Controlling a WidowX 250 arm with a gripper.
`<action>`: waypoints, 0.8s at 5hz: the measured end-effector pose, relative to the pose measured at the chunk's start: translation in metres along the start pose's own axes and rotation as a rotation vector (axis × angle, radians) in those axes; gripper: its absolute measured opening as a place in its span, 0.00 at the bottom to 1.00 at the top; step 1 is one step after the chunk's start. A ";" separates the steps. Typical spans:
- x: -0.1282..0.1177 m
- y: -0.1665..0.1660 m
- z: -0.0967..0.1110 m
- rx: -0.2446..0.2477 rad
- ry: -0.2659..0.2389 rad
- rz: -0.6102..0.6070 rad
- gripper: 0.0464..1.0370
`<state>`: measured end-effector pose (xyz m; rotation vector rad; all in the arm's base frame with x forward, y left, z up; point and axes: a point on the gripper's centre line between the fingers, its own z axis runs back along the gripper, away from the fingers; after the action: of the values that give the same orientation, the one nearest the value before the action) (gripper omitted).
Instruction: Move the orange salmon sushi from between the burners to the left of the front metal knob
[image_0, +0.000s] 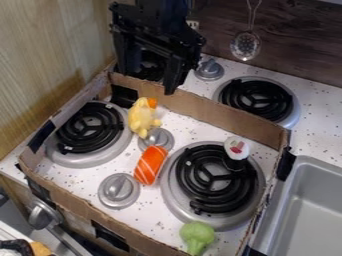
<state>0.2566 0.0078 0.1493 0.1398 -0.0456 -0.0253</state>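
From left to right on a toy stovetop, a front burner (59, 150) sits inside a low cardboard wall (200, 112), with a yellow toy (141, 119) just to its right, by a stove knob (159, 141). The toy's long axis runs roughly up and down the view, its orange-tipped end nearest the wall. The black gripper (147, 82) hangs above and beyond it, at the wall's far side, fingers spread with nothing pinched between them, so the toy lies below the gripper in the view, on the camera's side. Farther right are an orange, white-striped toy (151, 165), green toy broccoli (197, 236) and, at another burner (172, 187), a small white-topped item (237, 149).
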 end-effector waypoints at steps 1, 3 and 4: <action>0.000 -0.001 -0.005 -0.001 0.020 -0.002 0.96; 0.000 -0.003 -0.013 -0.007 0.020 -0.002 0.96; -0.004 -0.001 -0.040 -0.052 0.035 0.065 0.96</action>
<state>0.2545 0.0123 0.1099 0.0869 -0.0147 0.0409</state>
